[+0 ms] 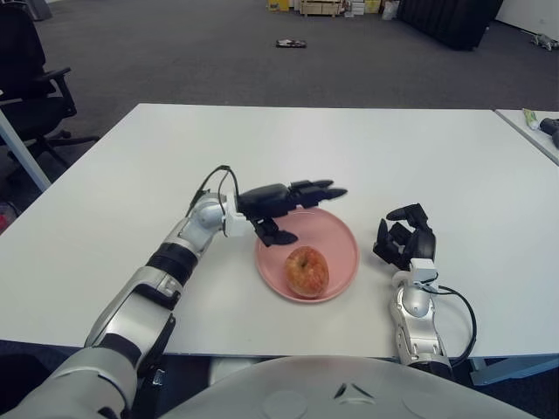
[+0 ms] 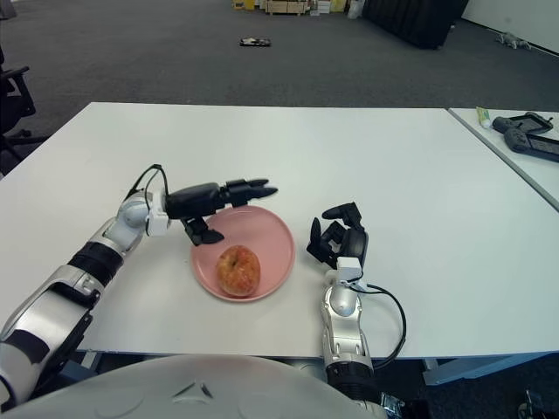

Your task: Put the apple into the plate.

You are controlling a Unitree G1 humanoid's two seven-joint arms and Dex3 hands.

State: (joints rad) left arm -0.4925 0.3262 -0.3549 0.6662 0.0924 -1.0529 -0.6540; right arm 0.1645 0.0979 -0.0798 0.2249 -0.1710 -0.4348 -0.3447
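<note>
One apple (image 1: 307,271) sits in the pink plate (image 1: 342,240) on the white table (image 1: 349,148) in the left eye view. The left hand (image 1: 284,202) is above the plate's far-left rim, fingers stretched out, holding nothing. The right hand (image 1: 403,240) shows just right of the plate, fingers curled, empty. The right eye view adds a dark device (image 2: 528,137) on a neighbouring table at the right edge.

red-yellow apple (image 1: 307,271), pink plate (image 1: 341,247), white table (image 1: 367,157), black hand (image 1: 284,202)
</note>
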